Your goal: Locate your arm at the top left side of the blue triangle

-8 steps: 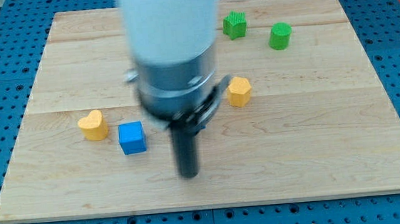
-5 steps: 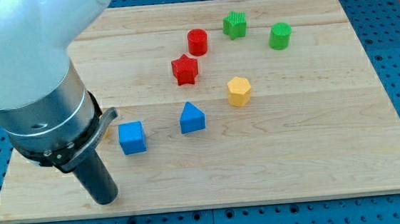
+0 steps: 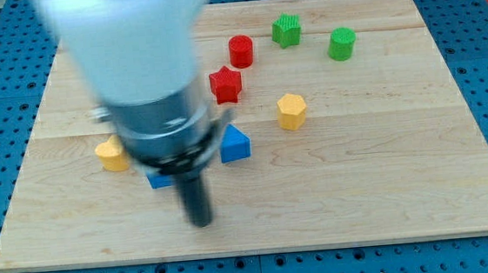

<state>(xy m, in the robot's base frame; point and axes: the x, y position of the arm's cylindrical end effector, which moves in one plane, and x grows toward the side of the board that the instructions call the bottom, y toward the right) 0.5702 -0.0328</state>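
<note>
The blue triangle [image 3: 237,143] lies near the middle of the wooden board [image 3: 386,169]. My tip [image 3: 201,222] rests on the board below and to the left of the triangle, about two block lengths away from it. The arm's blurred grey body covers the board above the tip and hides most of the blue cube [image 3: 157,179], which shows only as a sliver just left of the rod.
A yellow heart block [image 3: 110,153] lies at the left. A red star [image 3: 226,85] and a red cylinder [image 3: 240,50] lie above the triangle. A yellow hexagon [image 3: 292,111] lies to its right. A green star-like block [image 3: 286,29] and a green cylinder [image 3: 341,43] lie at the top right.
The arm swung from the board's middle to the bottom left, then back right. My tip now lies nearer the blue triangle, and the arm covers the blue cube.
</note>
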